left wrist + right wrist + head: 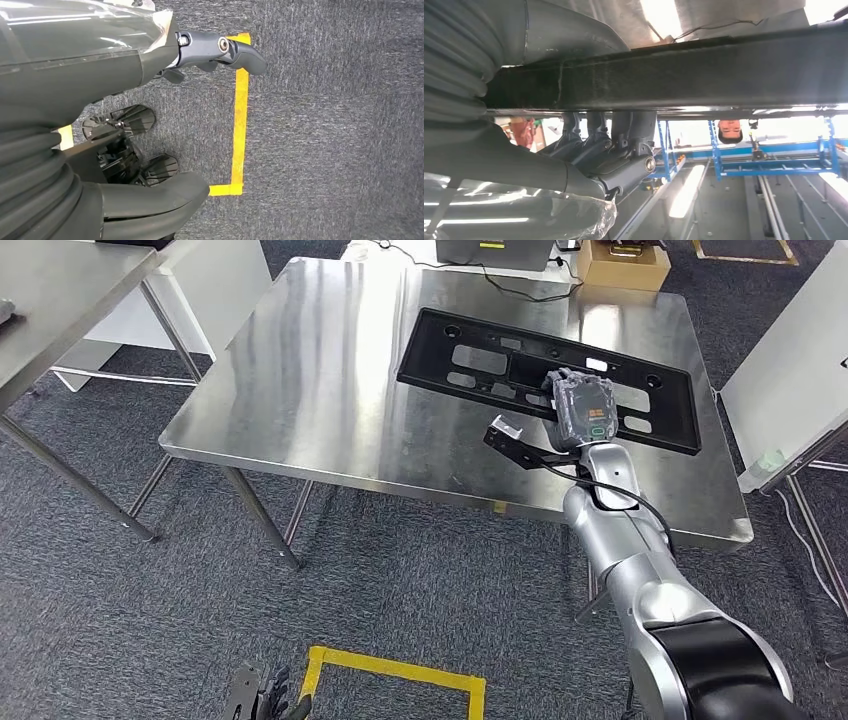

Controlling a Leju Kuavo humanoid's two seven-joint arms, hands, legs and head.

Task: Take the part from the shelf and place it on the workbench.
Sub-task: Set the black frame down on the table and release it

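Black part held over steel workbench, gripped by right hand; left hand's fingers spread.

Steel workbench lies below the raised black part.

I'm seeing my right hand covering the near edge of the black plastic panel, so its fingers are lying hidden from the head view. In the right wrist view the panel is running off the right edge, and the fingers are tucking behind it; how firmly they are pressing I cannot tell. The cardboard box at the steel workbench's far edge is being cut off by the picture.
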